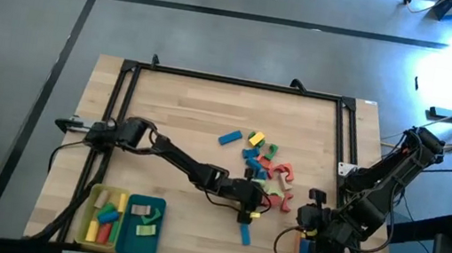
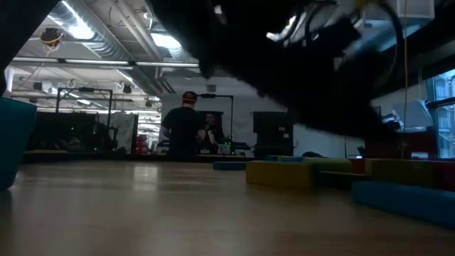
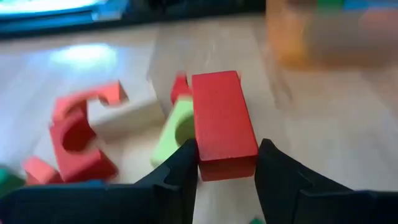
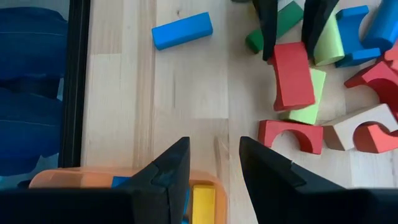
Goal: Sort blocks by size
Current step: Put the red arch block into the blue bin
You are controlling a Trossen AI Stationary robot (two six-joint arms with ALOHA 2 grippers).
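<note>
The blocks lie in a loose pile of red, blue, green and yellow pieces at the table's middle right. My left gripper reaches into the near side of the pile and is shut on a red bar block. That gripper's two fingers and the red bar also show in the right wrist view, with a light-green block beneath the bar. My right gripper hangs open above the orange tray at the near right, with nothing between its fingers. My left gripper pinches the red bar's near end between its two fingers, one on each long side. The fingers come from the table's left, slanting down, and lie along the bar. The bar points away from the gripper, its far end above the light-green block.
A yellow tray and a teal tray with a few blocks stand at the near left. A lone blue bar lies near the pile, another farther back. A black frame borders the table. People stand far behind.
</note>
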